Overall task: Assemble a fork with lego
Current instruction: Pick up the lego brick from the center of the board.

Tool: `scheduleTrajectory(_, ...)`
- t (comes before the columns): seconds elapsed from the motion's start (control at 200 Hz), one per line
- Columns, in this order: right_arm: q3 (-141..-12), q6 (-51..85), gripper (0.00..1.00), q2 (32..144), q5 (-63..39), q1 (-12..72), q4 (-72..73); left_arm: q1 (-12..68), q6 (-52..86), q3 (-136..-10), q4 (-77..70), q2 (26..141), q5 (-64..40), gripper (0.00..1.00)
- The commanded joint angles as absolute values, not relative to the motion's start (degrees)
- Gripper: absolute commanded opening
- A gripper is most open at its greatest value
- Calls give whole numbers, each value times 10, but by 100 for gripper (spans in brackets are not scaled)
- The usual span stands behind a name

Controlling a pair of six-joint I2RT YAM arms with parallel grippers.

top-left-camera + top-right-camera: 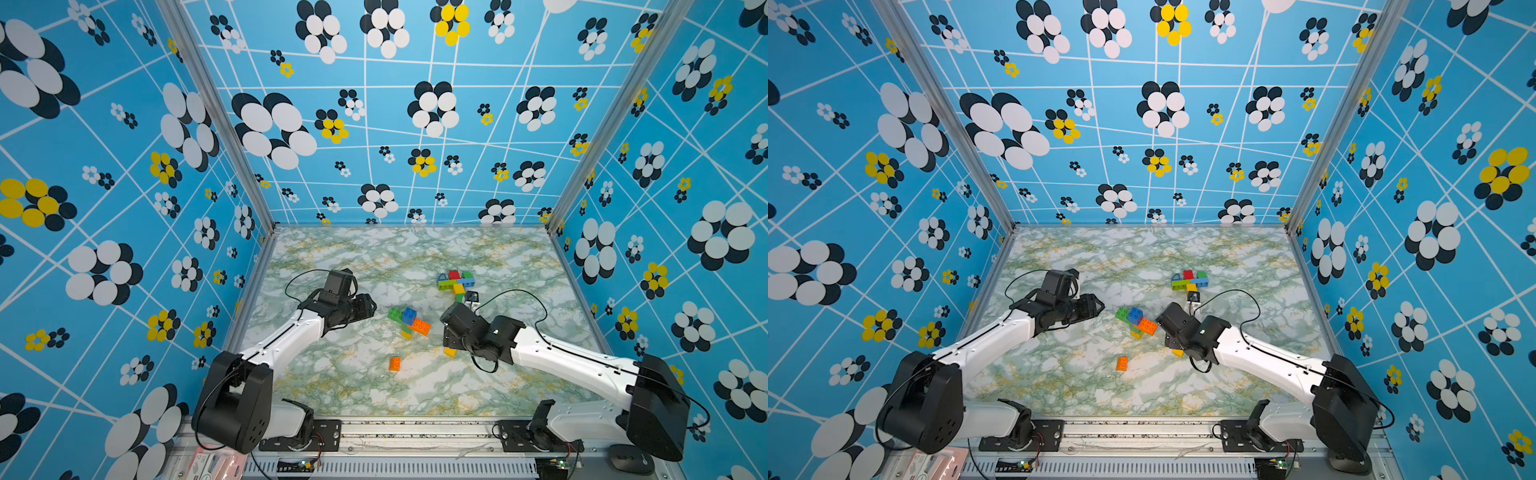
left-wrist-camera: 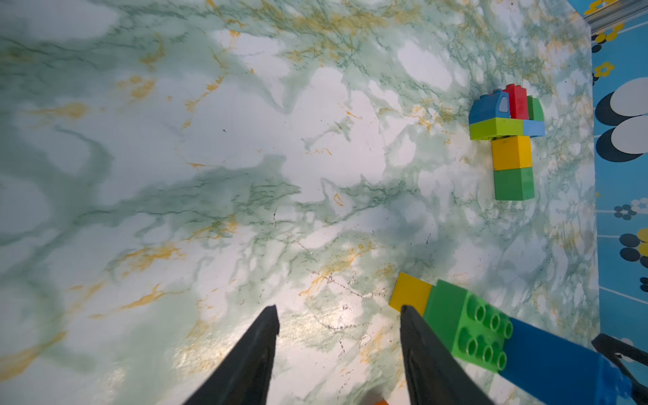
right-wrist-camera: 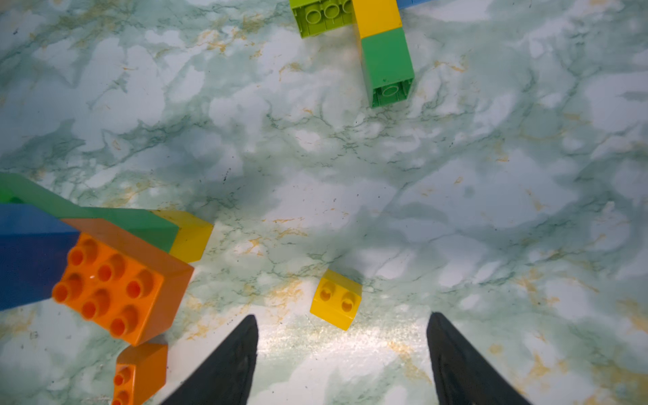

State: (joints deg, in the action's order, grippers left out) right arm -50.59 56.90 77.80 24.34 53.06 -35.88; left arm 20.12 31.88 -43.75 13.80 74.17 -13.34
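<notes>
Green-veined marble covers the tabletop (image 1: 332, 386), boxed in by three blue walls (image 1: 124, 166) printed with flowers. The lego lies in four places on it: two built clusters and two loose bricks. The far cluster (image 1: 455, 283), towards the back right, counts seven bricks in the left wrist view. A blue sloped piece (image 2: 489, 107), a red brick (image 2: 517, 101) and a dark green one (image 2: 534, 108) sit in a row on a lime oblong (image 2: 496, 128) and a light blue brick (image 2: 533, 128). A yellow square (image 2: 512, 152) and a green square (image 2: 514, 184) run off from these as a stem. The near cluster (image 1: 409, 322), mid-table between the two arms, shows green, blue, orange and yellow parts. Its exact brick count is unclear. One loose orange brick (image 1: 395, 363) lies nearer the front, well apart from both clusters. One loose yellow brick (image 3: 336, 299) lies just ahead of the right gripper (image 3: 342, 319), whose fingers are spread with nothing between them. The left gripper (image 2: 338, 312) hovers just beside the near cluster, its fingers likewise parted and empty.
</notes>
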Motion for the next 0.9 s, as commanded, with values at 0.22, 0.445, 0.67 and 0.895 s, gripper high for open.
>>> scheduleTrajectory(0.22,-511,717,60,871,270,545,-329,235,285,-390,140,651,-83,59)
scheduleTrajectory(0.445,-522,706,55,903,262,545,-335,235,282,-396,137,661,-86,59)
scheduleTrajectory(0.67,-527,699,48,926,257,545,-330,235,283,-397,138,663,-88,59)
scheduleTrajectory(0.895,-531,691,41,931,265,543,-340,235,282,-398,138,664,-90,59)
